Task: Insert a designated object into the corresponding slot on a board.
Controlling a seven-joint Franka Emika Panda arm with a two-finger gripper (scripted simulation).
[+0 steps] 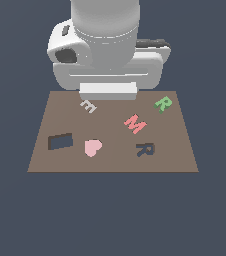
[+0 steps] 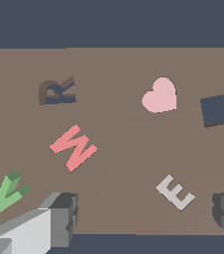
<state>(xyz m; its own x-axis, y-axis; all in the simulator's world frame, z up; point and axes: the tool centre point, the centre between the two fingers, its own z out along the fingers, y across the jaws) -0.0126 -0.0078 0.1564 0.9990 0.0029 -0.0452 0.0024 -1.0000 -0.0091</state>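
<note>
With its fingers spread wide and holding nothing, the gripper (image 2: 143, 218) hangs near the grey E (image 1: 88, 106), so it must still move across to the green R block (image 1: 163, 104), lying at 1 o'clock from the dark R slot (image 1: 145, 149) on the board (image 1: 45, 160).

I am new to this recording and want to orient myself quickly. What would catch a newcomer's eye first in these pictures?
First comes the big white robot arm looming over the far edge of the brown board. Next are the bright pieces on the board: the light-green R block near the far corner at the exterior view's right, the pink-red M toward the middle, and the pink heart closer to the near edge. The dark R-shaped slot lies empty, on the near side of the M.
</note>
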